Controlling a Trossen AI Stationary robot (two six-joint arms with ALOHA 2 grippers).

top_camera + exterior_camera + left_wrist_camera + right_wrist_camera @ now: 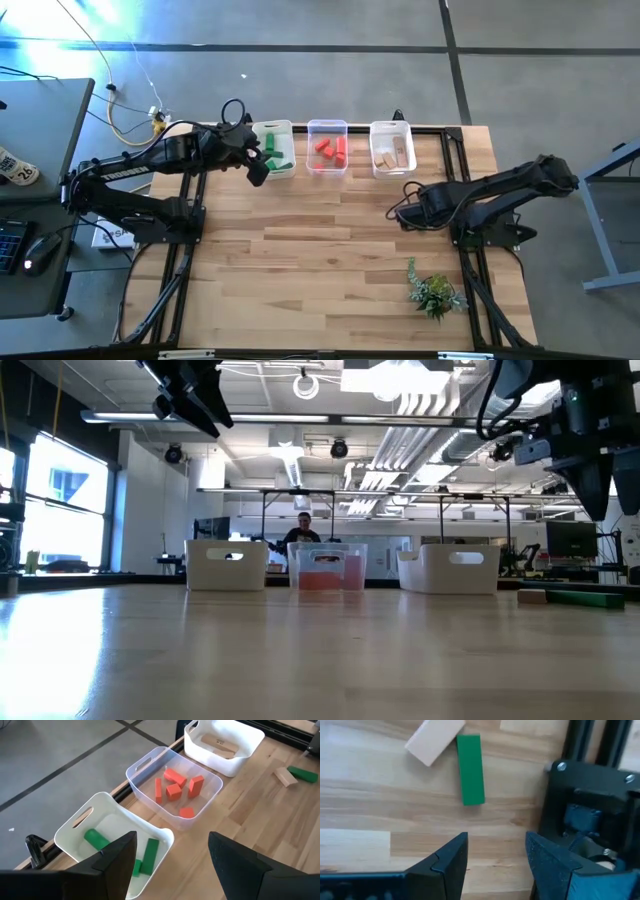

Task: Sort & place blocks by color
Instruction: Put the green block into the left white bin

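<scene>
Hovering left gripper over white bin with green wooden blocks, upper centre-left of my overhead frame; fingers apart, nothing held. Clear plastic bin of red wooden blocks sits centre top, white bin with tan pieces just right of it. Right gripper low at centre right, fingers spread, empty. I see loose green wooden bar and tan wooden bar touching at one end on light wood table. Small green leafy plant lower right.
</scene>
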